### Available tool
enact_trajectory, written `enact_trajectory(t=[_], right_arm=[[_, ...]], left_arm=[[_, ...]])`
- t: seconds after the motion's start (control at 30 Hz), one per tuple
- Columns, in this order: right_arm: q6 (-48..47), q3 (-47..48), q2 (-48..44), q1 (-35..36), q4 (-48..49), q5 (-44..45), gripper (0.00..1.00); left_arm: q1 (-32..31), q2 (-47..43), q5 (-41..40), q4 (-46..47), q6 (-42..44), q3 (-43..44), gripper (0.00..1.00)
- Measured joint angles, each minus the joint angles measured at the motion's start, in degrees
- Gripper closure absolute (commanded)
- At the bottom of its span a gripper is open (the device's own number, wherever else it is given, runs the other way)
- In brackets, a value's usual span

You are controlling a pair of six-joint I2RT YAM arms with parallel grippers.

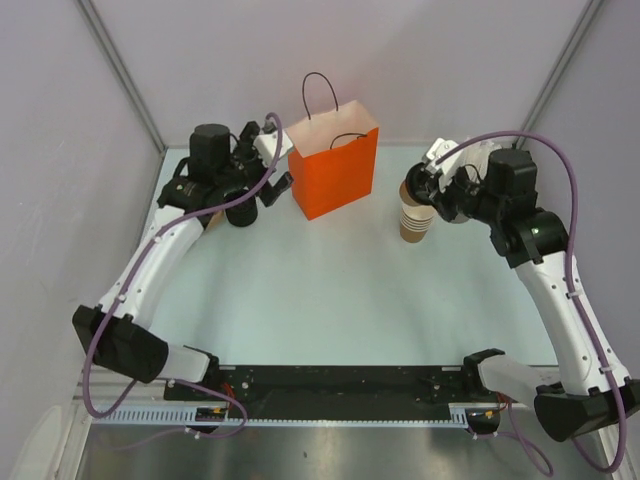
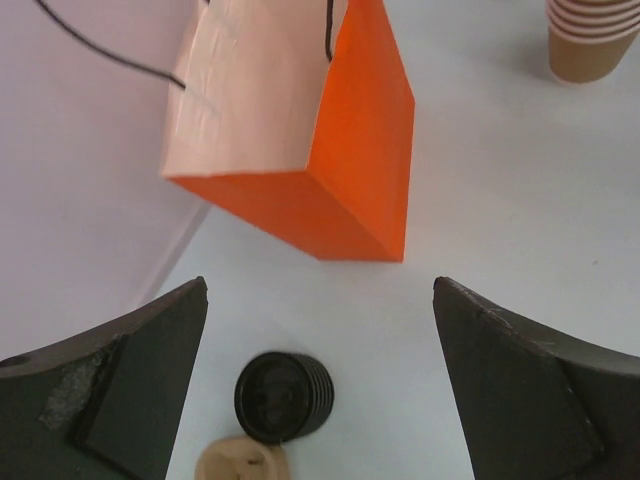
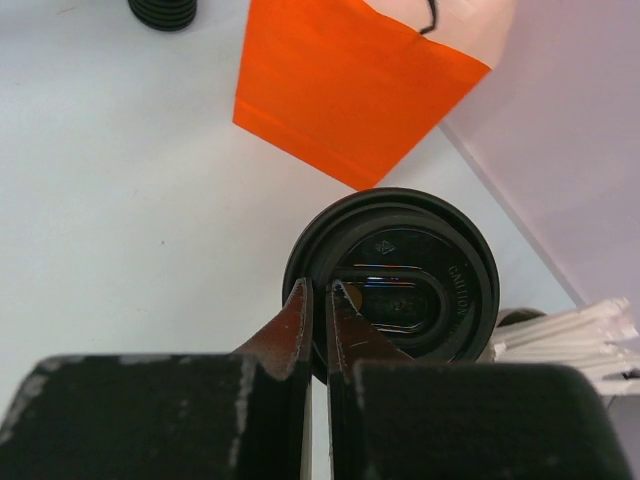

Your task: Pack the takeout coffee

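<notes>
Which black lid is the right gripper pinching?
The single lid, its rim pinched by the right gripper; the other lids sit stacked on the table under the open left gripper.

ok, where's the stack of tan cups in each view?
Top external: the cup stack stands just right of the orange bag.
Left wrist: top right corner, cropped by the frame edge.
Right wrist: not visible; the black lid, pinched at its rim by the right gripper, fills the centre.
Shared landmark: the orange bag, seen in all three views.
</notes>
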Motion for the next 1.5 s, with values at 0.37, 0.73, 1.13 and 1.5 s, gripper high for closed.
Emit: enact_trajectory(t=[0.37,0.73,1.13,1.5], right_arm=[[0.52,0.00,-1.07,-8.22,-1.31,-5.92,1.00],[1.07,-0.57,-2.21,-11.30,-1.68,-7.89,1.00],[1.11,-0.96,-2.19,-11.39,-2.05,-8.15,1.00],[1.42,-1.44,-2.19,-11.54,-2.05,-8.59,1.00]], left_arm=[[-5.22,17.00,0.79,7.85,2.54,11.82,0.00],[-5.55,25.94,2.91,5.29,6.03,21.59,0.04],[-5.60,27.89,5.31,-1.77,8.11,22.53,0.26],[-5.81,29.59,5.14,-1.60,8.04,22.93,0.71]])
